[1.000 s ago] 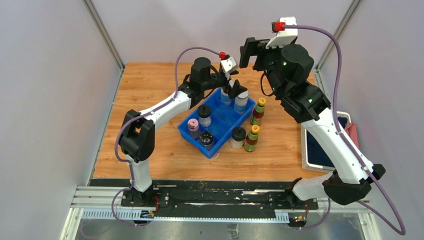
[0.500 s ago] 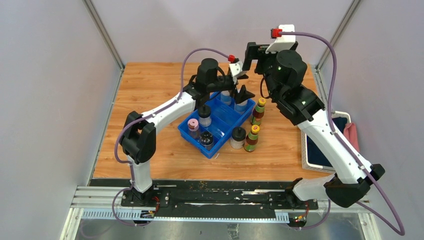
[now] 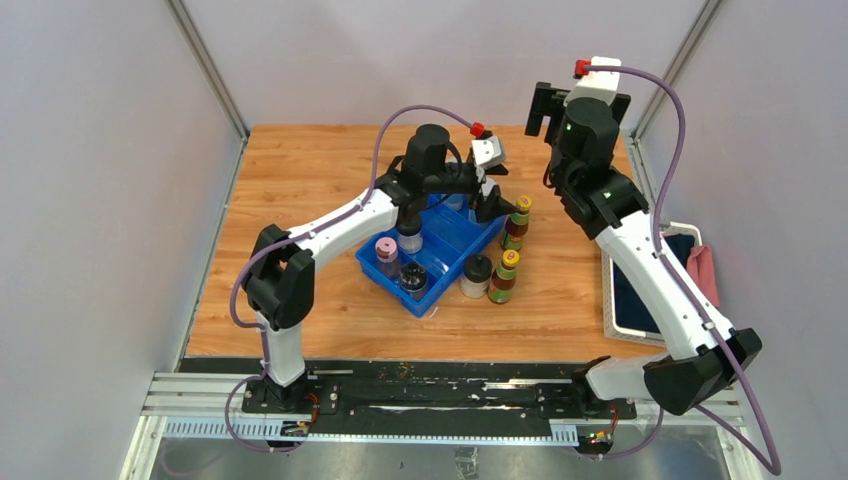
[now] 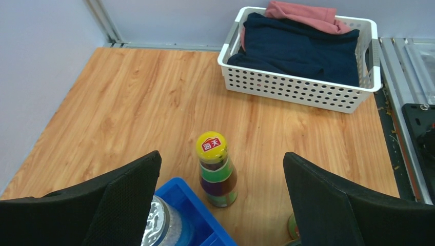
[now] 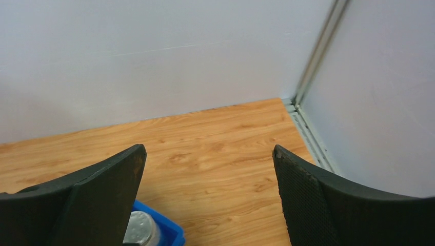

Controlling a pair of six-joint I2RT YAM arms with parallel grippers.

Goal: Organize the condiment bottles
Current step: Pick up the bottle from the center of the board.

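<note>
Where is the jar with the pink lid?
In the top view, the pink-lidded jar stands in the left corner of the blue tray, beside a black-lidded jar.

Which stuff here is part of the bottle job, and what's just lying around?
Job: far tall bottle, near tall bottle, black-lid jar beside tray, pink-lid jar and others in it.
Lying about: basket, clothes.

Blue tray (image 3: 368,262), yellow-capped bottle (image 4: 216,171) with green label, white dotted basket (image 4: 300,87), wood-grain table (image 4: 133,102).
</note>
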